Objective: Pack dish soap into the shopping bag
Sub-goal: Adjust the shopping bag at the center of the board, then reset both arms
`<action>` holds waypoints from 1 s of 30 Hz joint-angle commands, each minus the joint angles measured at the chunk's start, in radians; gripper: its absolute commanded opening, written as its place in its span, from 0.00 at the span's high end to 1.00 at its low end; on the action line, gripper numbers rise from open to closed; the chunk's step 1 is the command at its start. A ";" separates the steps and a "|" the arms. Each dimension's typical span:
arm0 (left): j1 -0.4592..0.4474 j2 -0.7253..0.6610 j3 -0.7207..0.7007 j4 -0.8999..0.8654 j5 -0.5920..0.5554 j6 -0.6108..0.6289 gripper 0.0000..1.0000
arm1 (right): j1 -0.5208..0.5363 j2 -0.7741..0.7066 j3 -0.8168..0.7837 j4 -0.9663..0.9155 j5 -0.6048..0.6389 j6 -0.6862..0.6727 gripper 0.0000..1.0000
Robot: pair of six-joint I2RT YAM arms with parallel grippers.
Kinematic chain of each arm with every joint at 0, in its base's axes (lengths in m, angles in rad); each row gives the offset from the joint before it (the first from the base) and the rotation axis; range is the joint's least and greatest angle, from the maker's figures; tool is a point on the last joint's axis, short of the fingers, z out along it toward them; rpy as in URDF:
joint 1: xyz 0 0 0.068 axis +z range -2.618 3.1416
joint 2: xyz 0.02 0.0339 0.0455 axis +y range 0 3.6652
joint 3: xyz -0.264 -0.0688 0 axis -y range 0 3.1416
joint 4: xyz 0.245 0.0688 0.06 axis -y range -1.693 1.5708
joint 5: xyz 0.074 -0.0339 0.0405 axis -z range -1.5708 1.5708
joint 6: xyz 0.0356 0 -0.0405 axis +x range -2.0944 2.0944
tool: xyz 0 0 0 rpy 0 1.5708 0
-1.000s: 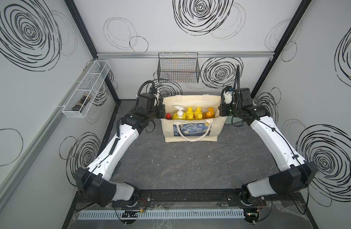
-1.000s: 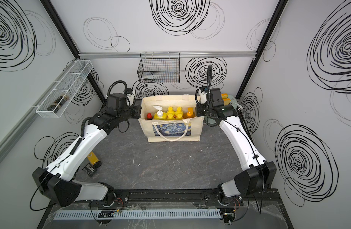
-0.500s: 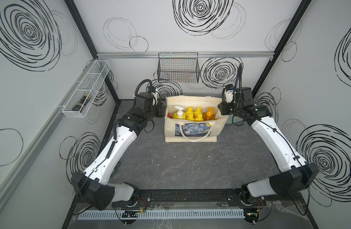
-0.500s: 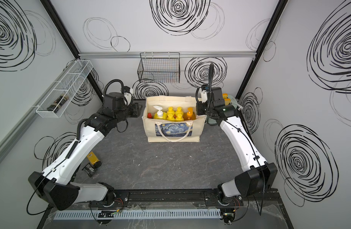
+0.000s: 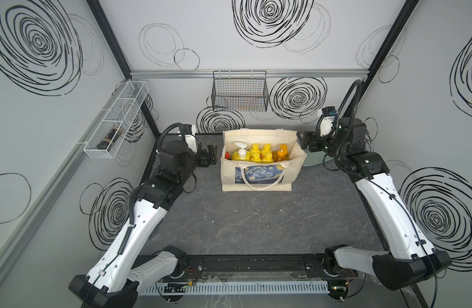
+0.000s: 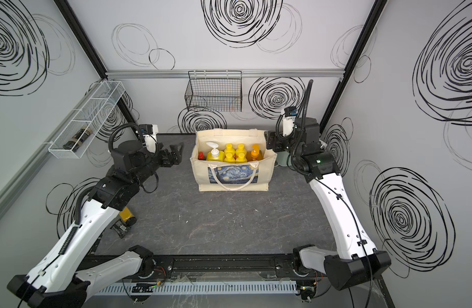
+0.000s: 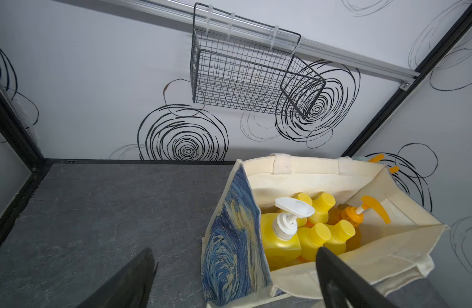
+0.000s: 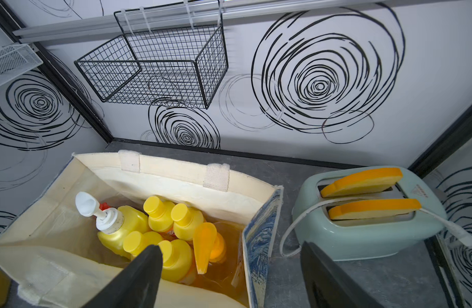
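Left wrist view: left gripper (image 7: 234,253), fingers wide, empty; shopping bag (image 7: 309,168) just ahead, its long axis running on toward the right gripper (image 8: 229,246), equally wide, empty, equally near. Dish soap (image 7: 281,240) stands upright inside the bag.

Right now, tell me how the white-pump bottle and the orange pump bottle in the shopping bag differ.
The white-pump bottle has a yellow body; the orange pump bottle has a clear orange one. The white-pump bottle's pump head is white, the orange pump bottle's orange. Both stand upright inside the shopping bag.
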 commanded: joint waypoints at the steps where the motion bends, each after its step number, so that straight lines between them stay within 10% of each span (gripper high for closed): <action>1: 0.009 -0.082 -0.113 0.139 -0.062 -0.025 0.04 | -0.015 -0.068 -0.053 0.084 0.036 0.002 0.09; 18: 0.002 -0.477 -0.746 0.749 0.016 -0.020 0.04 | -0.031 -0.361 -0.425 0.350 0.160 0.021 0.02; 30: -0.086 -0.593 -1.018 0.878 -0.197 0.197 0.04 | -0.032 -0.458 -0.655 0.513 0.223 0.012 0.02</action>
